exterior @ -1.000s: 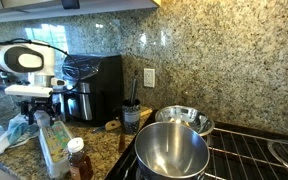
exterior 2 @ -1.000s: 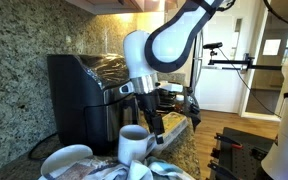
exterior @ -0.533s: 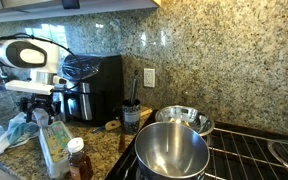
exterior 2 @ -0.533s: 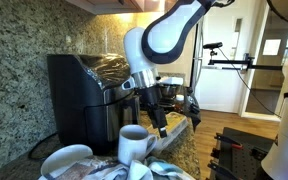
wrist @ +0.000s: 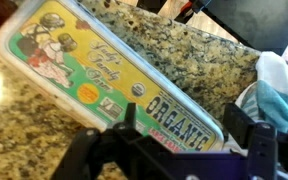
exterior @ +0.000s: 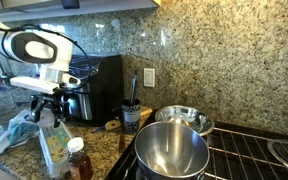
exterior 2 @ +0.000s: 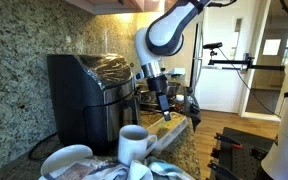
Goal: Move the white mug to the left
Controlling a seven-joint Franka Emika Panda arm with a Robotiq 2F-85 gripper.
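The white mug (exterior 2: 134, 143) stands on the desk (wrist: 174, 50) in front of the black air fryer (exterior 2: 84, 95). The pincer (wrist: 184, 140) hangs open and empty above a carton (wrist: 94, 70). In my judgement, grasping and moving are both not yet done.

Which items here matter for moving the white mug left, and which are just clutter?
Job in hand:
white mug
claw, open, not yet at the mug

Lying about:
air fryer
steel pot
utensil cup
organic-labelled container
blue cloth
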